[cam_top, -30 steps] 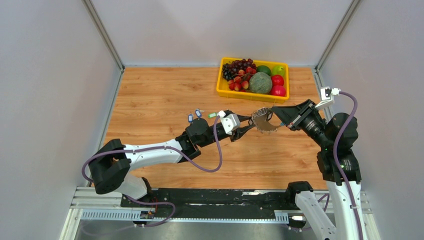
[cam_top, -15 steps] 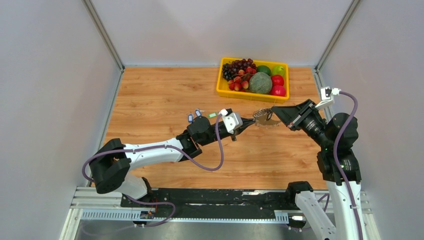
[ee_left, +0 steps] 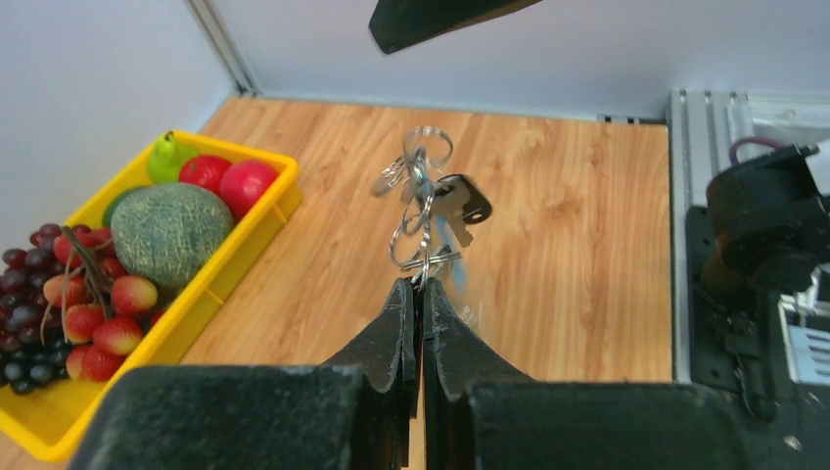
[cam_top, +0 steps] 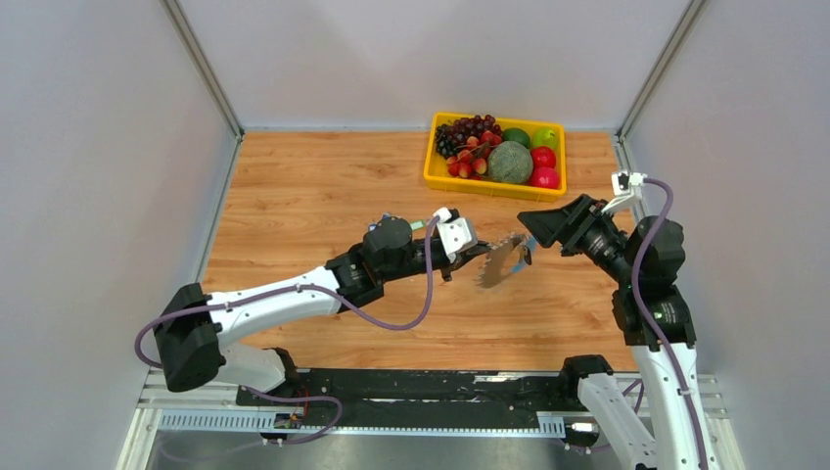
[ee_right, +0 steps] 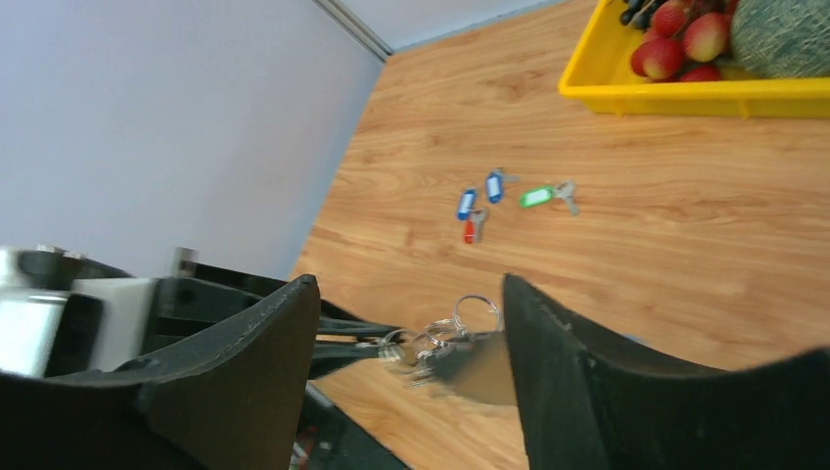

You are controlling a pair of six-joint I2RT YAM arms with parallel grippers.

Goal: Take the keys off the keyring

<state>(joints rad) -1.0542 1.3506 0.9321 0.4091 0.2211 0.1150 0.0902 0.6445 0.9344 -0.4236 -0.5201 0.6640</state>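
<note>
Above the table (cam_top: 323,196), L gripper (ee_left: 416,292) pinches shut on the keyring (ee_left: 423,220), bunch dangling free; R gripper (ee_right: 406,292) gapes wide near it, holding nothing. Probably light, floppy, slick metal: best grab a key (ee_left: 462,201) by its flat head.

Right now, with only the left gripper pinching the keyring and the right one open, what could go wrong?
The left gripper pinches the keyring by one thin ring at its very tips, and the bunch looks blurred, perhaps swinging: it may slip out. The right gripper stands open facing it; closing now could catch the wrong ring.
</note>
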